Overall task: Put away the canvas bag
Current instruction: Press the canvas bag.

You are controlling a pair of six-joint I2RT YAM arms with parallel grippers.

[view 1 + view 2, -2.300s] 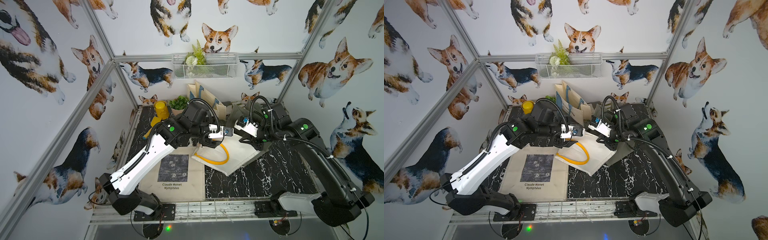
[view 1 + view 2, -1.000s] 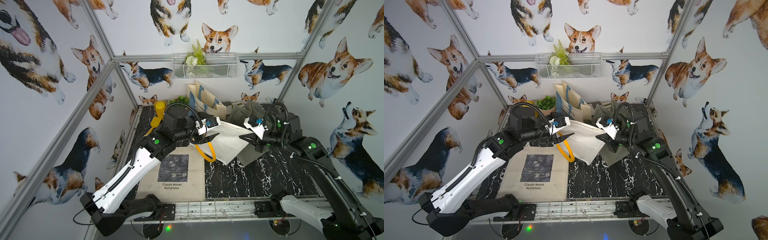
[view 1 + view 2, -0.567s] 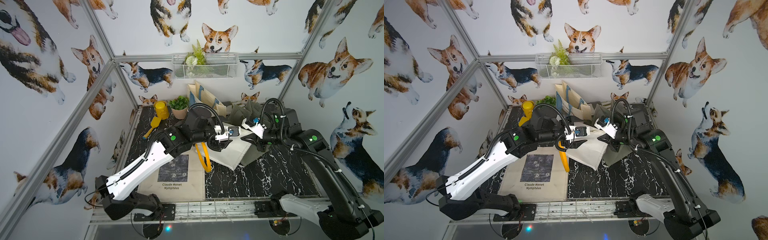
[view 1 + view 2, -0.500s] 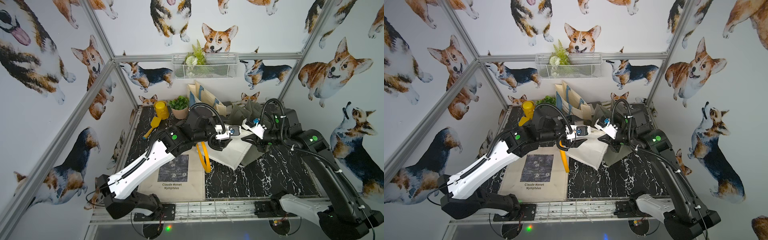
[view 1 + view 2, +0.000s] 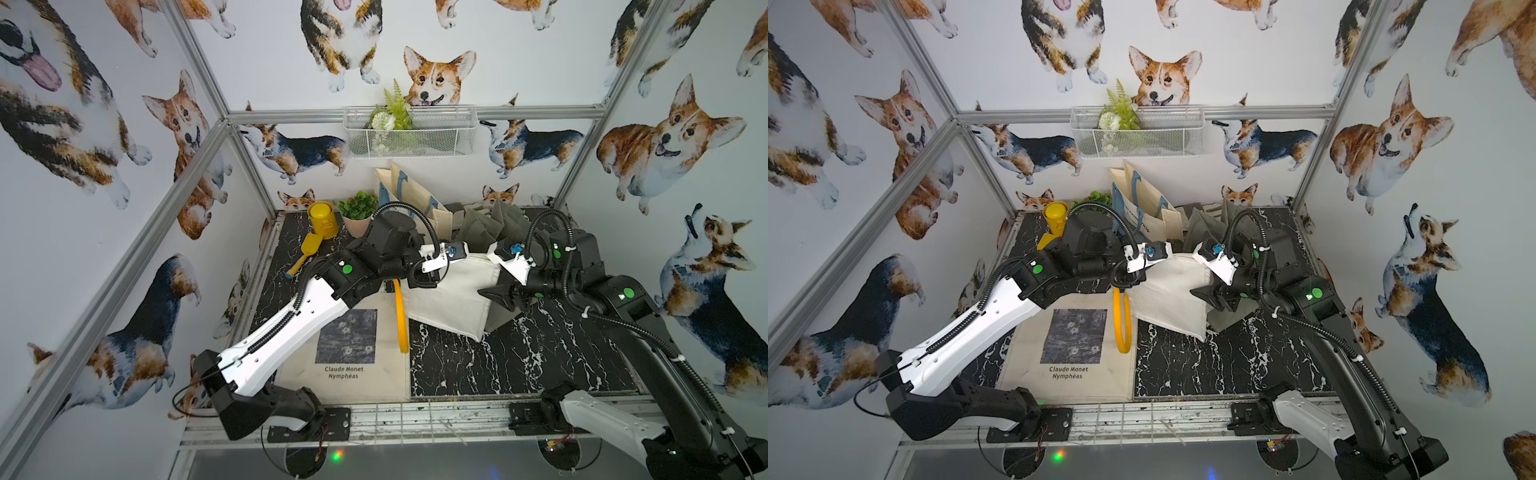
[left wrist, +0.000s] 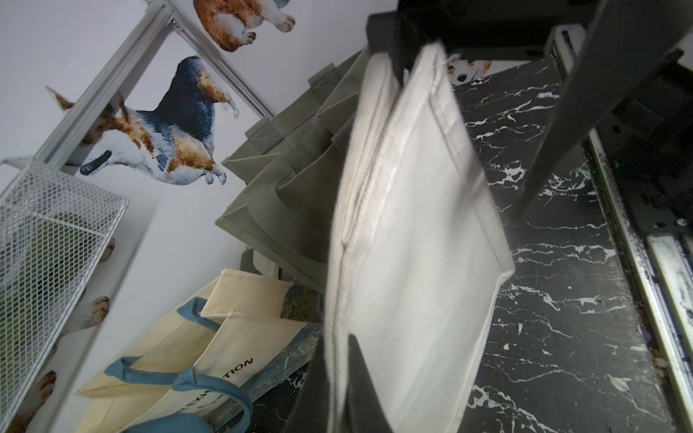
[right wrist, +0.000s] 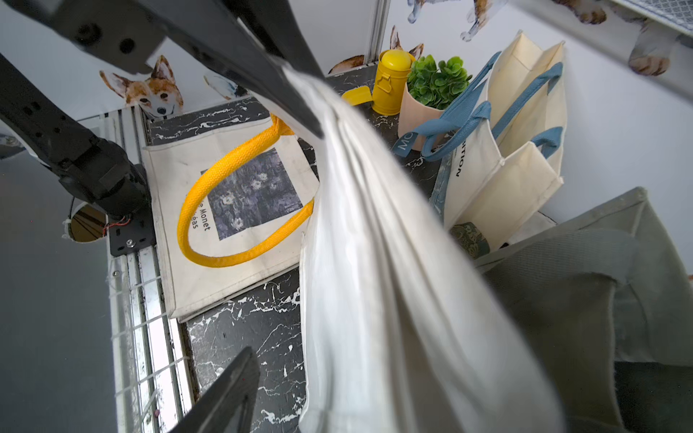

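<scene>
The canvas bag (image 5: 451, 295) hangs over the middle of the counter (image 5: 519, 357), its rim pinched in the closed left gripper (image 6: 337, 352); the right gripper (image 5: 496, 298) stands open beside it, holding nothing. I'd close the right on the opposite rim corner before carrying. Counted: one hanging bag, one Monet tote (image 5: 386, 374) flat at the front left, seemingly two cream bags (image 5: 409, 195) at the back edge.

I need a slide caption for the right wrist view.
Open right hand beside the hanging white canvas bag; Monet-print tote lies flat below.
</scene>
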